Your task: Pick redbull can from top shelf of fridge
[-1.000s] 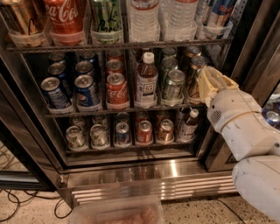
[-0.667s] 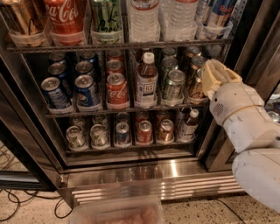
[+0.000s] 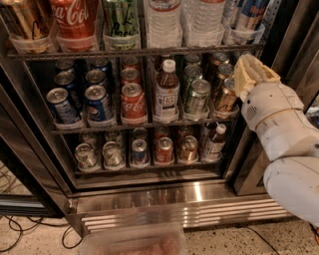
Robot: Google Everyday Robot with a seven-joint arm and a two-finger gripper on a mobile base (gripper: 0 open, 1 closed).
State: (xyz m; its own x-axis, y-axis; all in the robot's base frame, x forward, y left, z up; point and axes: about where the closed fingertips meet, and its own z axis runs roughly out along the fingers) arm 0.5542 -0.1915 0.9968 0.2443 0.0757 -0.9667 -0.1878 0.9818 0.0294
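The redbull can (image 3: 248,12), silver and blue with red lettering, stands in a clear bin at the right end of the top shelf (image 3: 134,52); its top is cut off by the frame edge. The fridge (image 3: 149,191) stands open in front of me, with wire racks full of drinks. My gripper (image 3: 252,73), pale yellow on a white arm, hovers at the right side of the fridge, just below the top shelf's front rail and below the redbull can. It holds nothing that I can see.
On the top shelf stand a large Coca-Cola can (image 3: 75,20), a green can (image 3: 121,20) and water bottles (image 3: 164,22). The lower racks hold Pepsi cans (image 3: 98,104), a Coke can (image 3: 133,102) and a bottle (image 3: 166,89). A clear bin (image 3: 134,241) sits low in front. Cables (image 3: 15,234) lie on the floor.
The gripper and arm have risen from the middle rack's height toward the top shelf and shifted slightly right. The drinks have not moved.
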